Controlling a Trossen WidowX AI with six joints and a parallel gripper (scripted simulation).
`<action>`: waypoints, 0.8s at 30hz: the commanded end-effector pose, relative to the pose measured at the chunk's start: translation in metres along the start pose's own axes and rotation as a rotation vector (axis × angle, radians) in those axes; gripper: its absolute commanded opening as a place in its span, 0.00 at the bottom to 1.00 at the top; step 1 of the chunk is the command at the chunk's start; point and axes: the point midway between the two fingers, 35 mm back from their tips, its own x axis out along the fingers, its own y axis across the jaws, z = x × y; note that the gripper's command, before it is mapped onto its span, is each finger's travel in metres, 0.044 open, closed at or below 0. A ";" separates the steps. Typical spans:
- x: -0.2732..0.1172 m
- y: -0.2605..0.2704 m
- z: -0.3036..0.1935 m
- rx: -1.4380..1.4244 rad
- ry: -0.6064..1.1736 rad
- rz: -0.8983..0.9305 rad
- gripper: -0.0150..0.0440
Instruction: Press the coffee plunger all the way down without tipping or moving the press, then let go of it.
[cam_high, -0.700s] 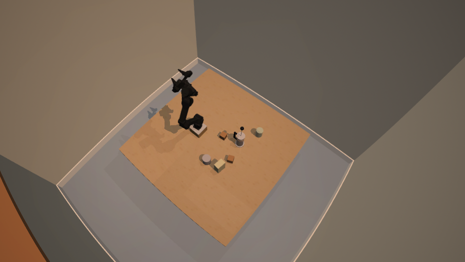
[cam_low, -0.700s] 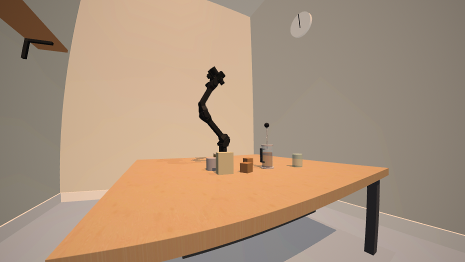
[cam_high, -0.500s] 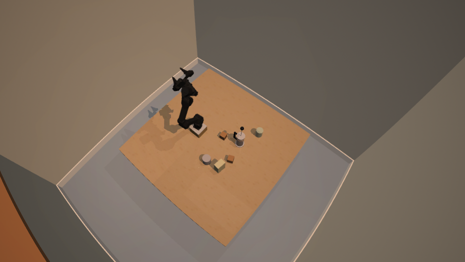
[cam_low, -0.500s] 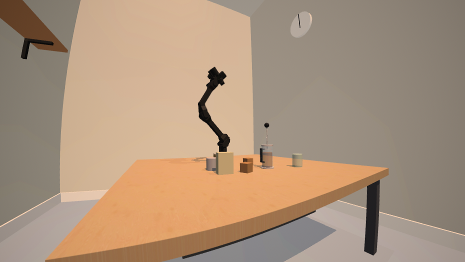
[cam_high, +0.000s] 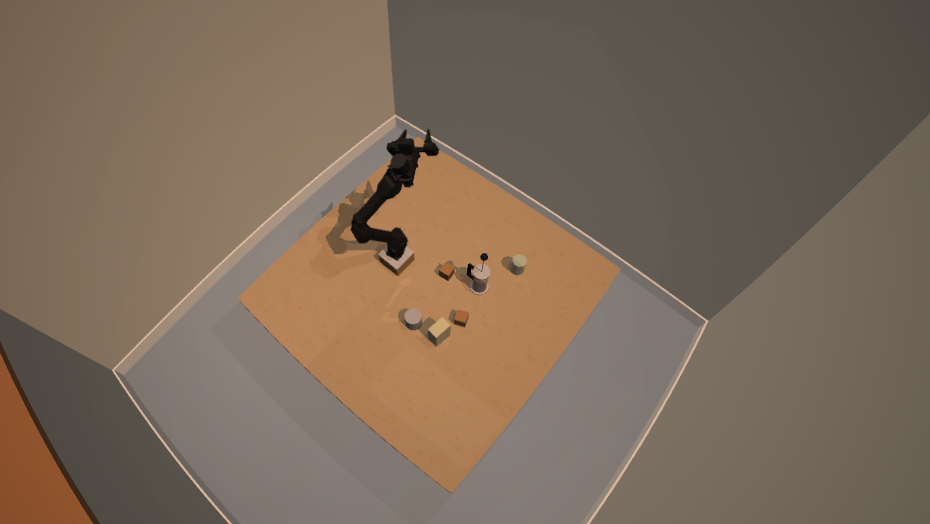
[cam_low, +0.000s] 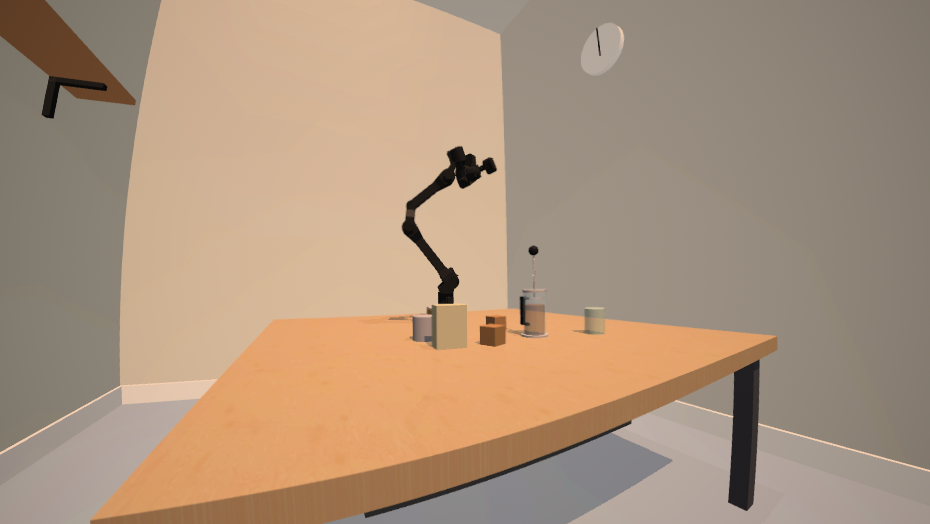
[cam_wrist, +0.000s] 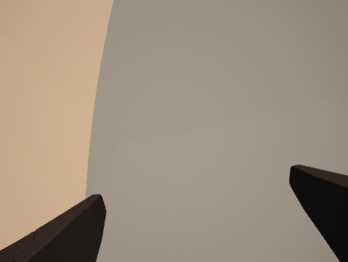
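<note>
The coffee press (cam_high: 480, 280) (cam_low: 534, 318) stands upright on the table, a glass jar with brown contents and a black handle on its left side. Its plunger knob (cam_high: 484, 257) (cam_low: 533, 249) is a black ball at the top of a thin rod, standing high above the lid. My gripper (cam_high: 417, 132) (cam_wrist: 199, 191) is open and empty, its two black fingers wide apart. It is raised high above the table, far from the press, and points away from it. The wrist view shows only walls between and beyond the fingers, not the press.
A pale green cylinder (cam_high: 518, 264) (cam_low: 594, 320) stands right of the press. Two orange-brown cubes (cam_high: 446, 270) (cam_high: 461, 318) lie left of the press and in front of it. A grey-mauve cylinder (cam_high: 413, 318) (cam_low: 421, 328) and a yellow block (cam_high: 439, 331) (cam_low: 449, 326) stand farther off on the table (cam_high: 416, 403).
</note>
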 end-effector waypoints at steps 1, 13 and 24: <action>0.000 -0.045 -0.038 0.052 0.104 -0.205 1.00; -0.082 -0.168 -0.158 0.198 0.425 -0.866 1.00; -0.239 -0.207 -0.246 0.341 0.712 -1.502 1.00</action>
